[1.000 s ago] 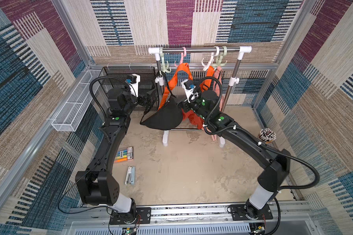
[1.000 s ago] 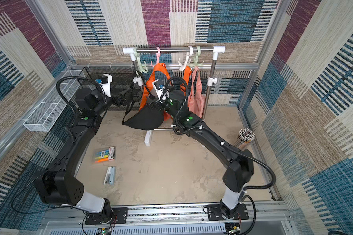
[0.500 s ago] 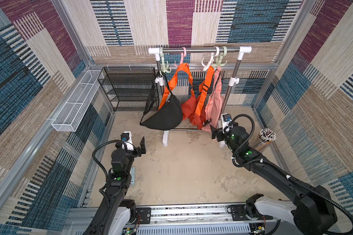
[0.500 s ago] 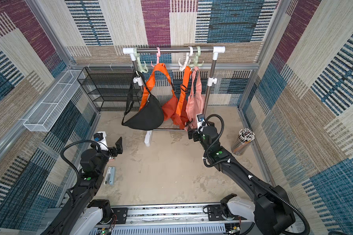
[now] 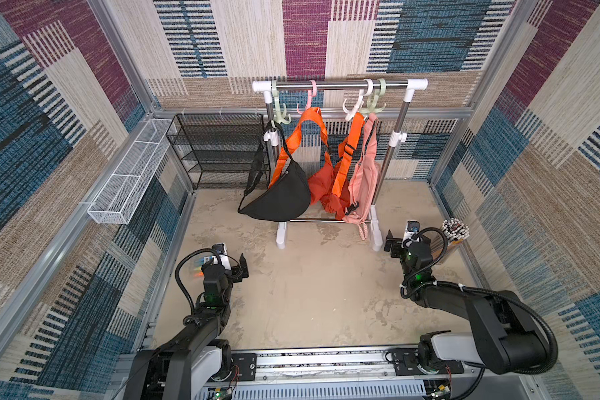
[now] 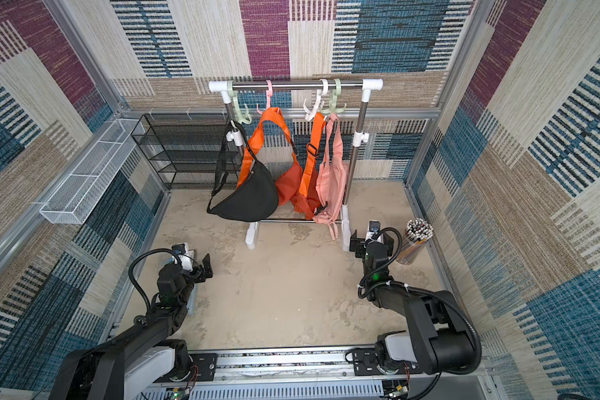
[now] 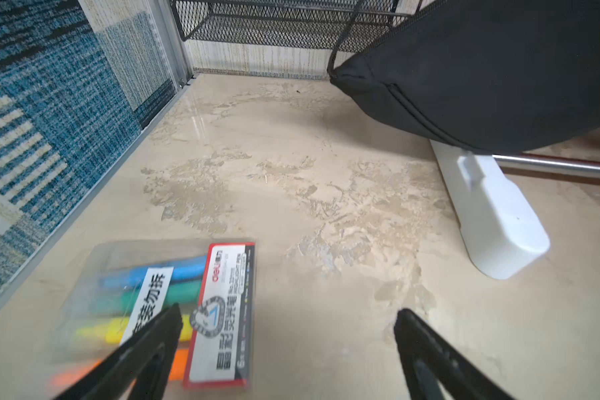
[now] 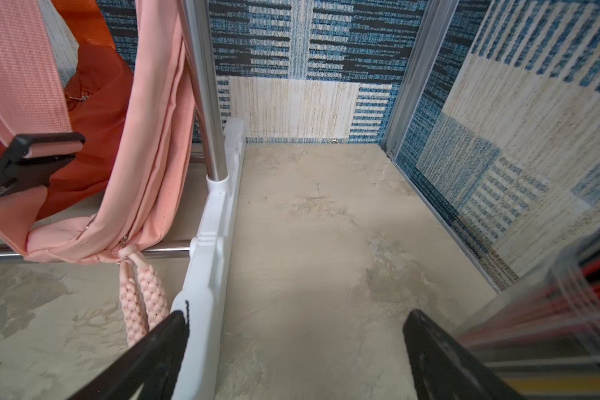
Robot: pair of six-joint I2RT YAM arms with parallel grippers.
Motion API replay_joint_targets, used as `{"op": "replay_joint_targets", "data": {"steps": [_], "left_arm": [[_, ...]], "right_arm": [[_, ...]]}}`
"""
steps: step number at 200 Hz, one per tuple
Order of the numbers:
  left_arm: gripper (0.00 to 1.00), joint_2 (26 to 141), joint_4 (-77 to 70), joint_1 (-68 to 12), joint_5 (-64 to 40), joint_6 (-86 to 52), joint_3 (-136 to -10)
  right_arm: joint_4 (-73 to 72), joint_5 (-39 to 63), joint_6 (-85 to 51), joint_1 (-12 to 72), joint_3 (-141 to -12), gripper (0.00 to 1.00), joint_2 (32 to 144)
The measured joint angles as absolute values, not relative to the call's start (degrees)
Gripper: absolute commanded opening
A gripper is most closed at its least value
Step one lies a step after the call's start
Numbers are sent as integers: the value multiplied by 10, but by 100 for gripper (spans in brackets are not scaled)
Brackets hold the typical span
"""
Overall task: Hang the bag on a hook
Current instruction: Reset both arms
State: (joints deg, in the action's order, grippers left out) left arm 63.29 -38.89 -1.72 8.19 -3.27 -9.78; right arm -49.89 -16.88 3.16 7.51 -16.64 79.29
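Observation:
A black bag (image 5: 278, 201) (image 6: 246, 201) hangs by its strap from the green hook (image 5: 280, 114) at the left end of the white rack (image 5: 340, 85). Beside it hang an orange bag (image 5: 321, 183) and a pink bag (image 5: 362, 183) from the other hooks. My left gripper (image 5: 234, 266) (image 7: 289, 311) is open and empty, low over the floor at the front left, well away from the black bag (image 7: 482, 69). Open and empty too, my right gripper (image 5: 407, 242) (image 8: 297, 315) sits by the rack's right foot (image 8: 208, 277), close to the pink bag (image 8: 146, 138).
A highlighter pack (image 7: 174, 304) lies under the left gripper's fingers. A cup of pencils (image 5: 452, 235) stands just right of the right gripper. A black mesh shelf (image 5: 219, 149) and a white wire basket (image 5: 125, 180) line the back left. The rack's left foot (image 7: 492, 214) lies ahead.
Both arms have drawn back from the rack to the front of the cell and come down low. The black bag stays hanging on the hook, free of both grippers.

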Motion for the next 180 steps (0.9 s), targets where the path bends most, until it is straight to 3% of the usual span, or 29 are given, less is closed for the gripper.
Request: {"op": "replay_joint_targets", "data": {"steps": [68,158,180], "left_arm": [[99,858,-571,-14,56,2,-131],[99,867,-485,-10,128,-15,-230],[91,873,-473,-11,133,-15,-236]], "right_arm": [[-690,-75,18,8,-110,100,879],[-730,-34,18,7,-111,100,881],[-730,-30,18,7,-111,100,881]]}}
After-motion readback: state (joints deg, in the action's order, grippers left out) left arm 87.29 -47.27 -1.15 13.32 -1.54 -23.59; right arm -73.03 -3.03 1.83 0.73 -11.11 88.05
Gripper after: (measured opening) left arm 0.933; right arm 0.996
